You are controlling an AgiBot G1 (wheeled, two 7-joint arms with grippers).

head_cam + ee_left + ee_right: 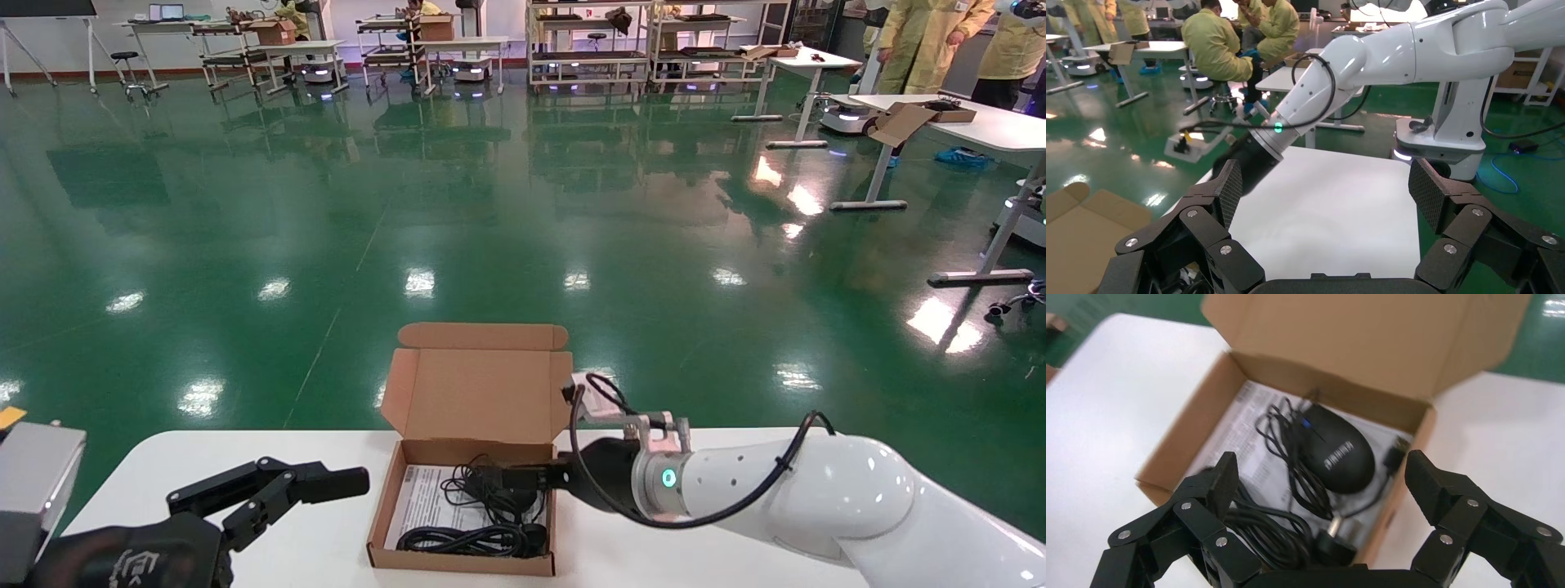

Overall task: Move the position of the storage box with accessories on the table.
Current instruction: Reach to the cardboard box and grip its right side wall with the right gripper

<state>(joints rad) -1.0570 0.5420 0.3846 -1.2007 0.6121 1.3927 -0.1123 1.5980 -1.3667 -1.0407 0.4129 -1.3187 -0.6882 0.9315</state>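
The storage box (462,563) lies open at the middle of the white table (245,457), its lid flap (482,392) standing up at the far side. Inside are a white printed sheet (417,494), a coiled black cable (474,539) and a black mouse (1337,450). My right gripper (498,478) reaches in from the right, low over the box. In the right wrist view it (1324,471) is open: one finger over the cable (1260,533), the other outside the box's right wall (1407,478). My left gripper (327,490) is open and empty, left of the box.
The table's far edge lies just behind the box lid, with green floor (409,204) beyond. In the left wrist view my left gripper (1327,196) faces bare tabletop (1340,214) with the right arm (1352,67) across it. Distant desks, racks and people stand far off.
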